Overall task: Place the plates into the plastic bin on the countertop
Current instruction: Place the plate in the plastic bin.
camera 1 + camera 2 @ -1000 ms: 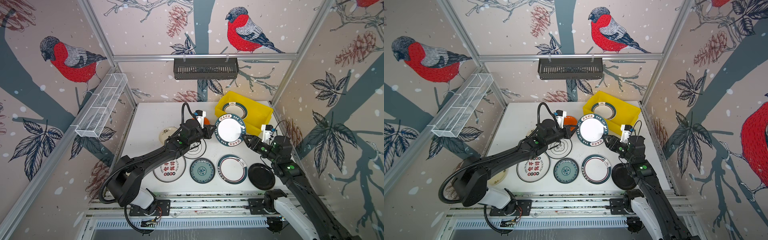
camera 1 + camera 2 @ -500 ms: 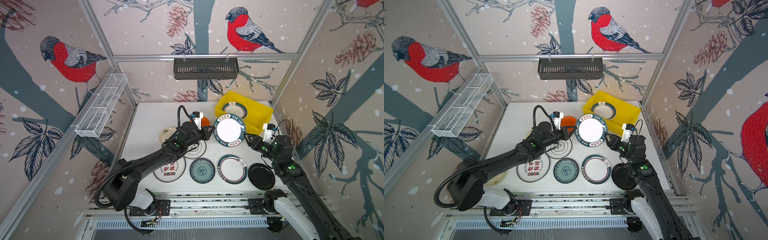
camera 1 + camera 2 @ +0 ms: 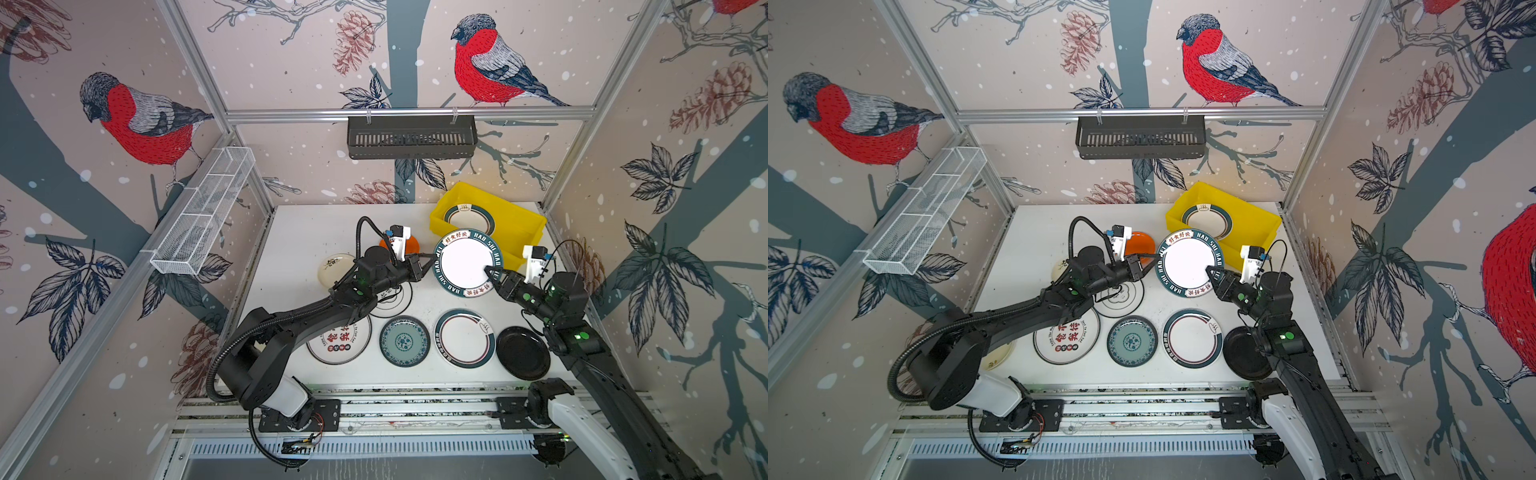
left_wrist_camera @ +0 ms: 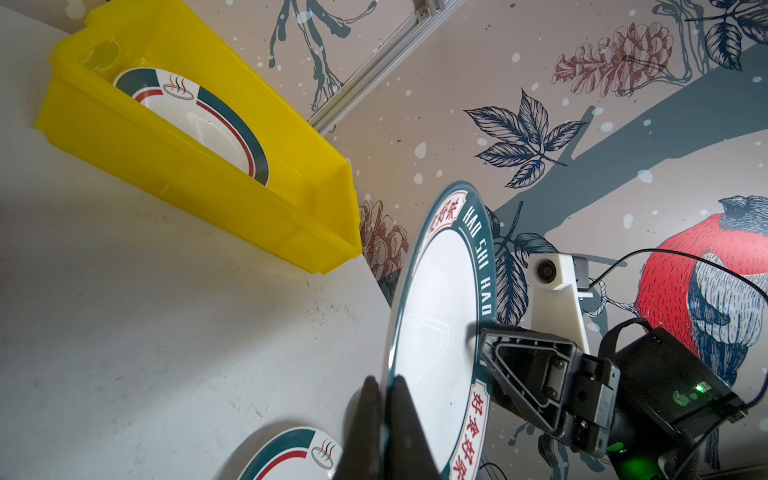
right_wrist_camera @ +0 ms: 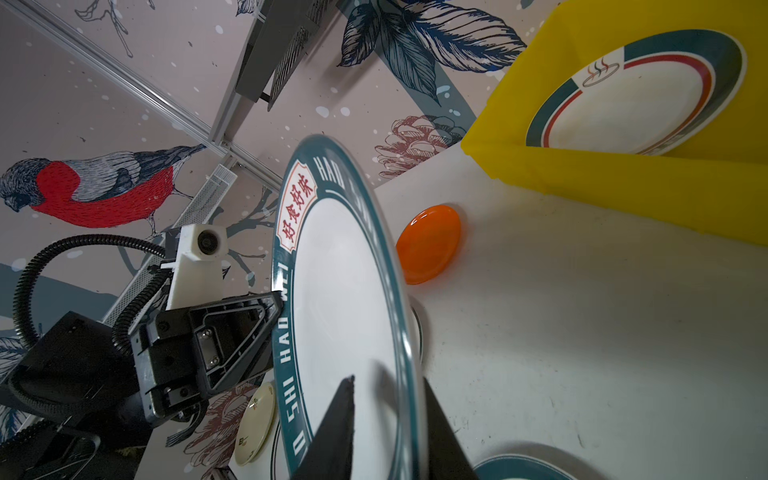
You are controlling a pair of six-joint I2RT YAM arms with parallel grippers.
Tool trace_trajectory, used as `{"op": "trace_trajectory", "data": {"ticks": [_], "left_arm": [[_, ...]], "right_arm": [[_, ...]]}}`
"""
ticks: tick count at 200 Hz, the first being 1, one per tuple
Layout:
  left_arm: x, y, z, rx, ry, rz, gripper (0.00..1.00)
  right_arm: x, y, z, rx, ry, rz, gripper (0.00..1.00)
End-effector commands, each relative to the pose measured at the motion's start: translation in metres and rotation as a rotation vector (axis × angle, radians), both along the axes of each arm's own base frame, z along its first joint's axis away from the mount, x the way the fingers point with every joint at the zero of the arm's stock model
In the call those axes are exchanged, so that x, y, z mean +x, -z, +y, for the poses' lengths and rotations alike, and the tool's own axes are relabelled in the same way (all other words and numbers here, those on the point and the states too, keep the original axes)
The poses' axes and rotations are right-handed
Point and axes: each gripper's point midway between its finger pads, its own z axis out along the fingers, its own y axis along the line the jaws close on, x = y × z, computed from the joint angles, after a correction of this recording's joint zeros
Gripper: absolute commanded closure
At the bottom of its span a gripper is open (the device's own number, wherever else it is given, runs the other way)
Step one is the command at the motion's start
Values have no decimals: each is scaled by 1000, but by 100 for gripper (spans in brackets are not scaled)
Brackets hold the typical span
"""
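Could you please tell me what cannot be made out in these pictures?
Top views: the left arm covers part of the black-ringed plate and part of the red-character plate.
A top view: a cream plate is mostly behind the left arm's base.

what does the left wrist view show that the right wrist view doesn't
Only left wrist: the right gripper from outside, at the opposite rim of the held plate. Only right wrist: the orange plate, the cream plate and the left gripper from outside. Both: the held plate, and the yellow bin with a teal-rimmed plate inside.
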Motion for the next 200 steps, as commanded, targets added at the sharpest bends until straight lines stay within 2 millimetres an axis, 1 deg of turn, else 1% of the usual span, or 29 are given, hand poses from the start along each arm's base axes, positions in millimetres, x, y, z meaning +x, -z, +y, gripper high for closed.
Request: {"op": "trace_trajectory", "data": {"ticks": [1,50,98,99,101,109,110,112,115,118,128,130,132,134,171,188,200], "left_arm": [[-5,-30,-6,-109,49,-65,100],[-2,-24,-11,-142,62,-29,100],[2,-20,-11,-111,42,-36,100],[2,-20,-11,-109,41,-37,99],[2,-20,-11,-108,41,-39,93],[3,-20,-9,-102,31,-40,65],[3,-20,-9,-102,29,-39,63],[4,-19,-9,-101,25,-40,55],[4,-19,-8,-99,18,-39,46],[5,-19,-7,-97,12,-41,39],[6,-19,-4,-89,-9,-50,20],[7,-19,-3,-86,-14,-50,14],[7,-19,-2,-84,-19,-52,5],[7,-18,-2,-81,-23,-52,3],[7,-24,9,-63,-69,-83,2],[4,-29,14,-50,-83,-100,2],[2,-31,21,-20,-105,-114,2]], "right_arm": [[-1,-15,5,39,-29,-50,76],[-1,-16,5,81,-20,-36,95],[3,-14,0,109,18,-20,99],[3,-14,0,109,19,-21,99],[3,-14,0,109,20,-21,99],[4,-14,-1,111,29,-20,99],[4,-14,-2,111,32,-20,99],[4,-14,-2,112,36,-19,99],[4,-14,-3,113,38,-18,100],[5,-14,-3,114,42,-18,100],[6,-13,-6,112,56,-20,100],[6,-13,-7,112,59,-20,100],[6,-12,-7,112,62,-20,100],[6,-13,-8,112,64,-22,100],[13,-17,-17,125,92,-35,100],[22,-20,-25,120,115,-33,100],[32,-21,-31,126,135,-18,100]]}}
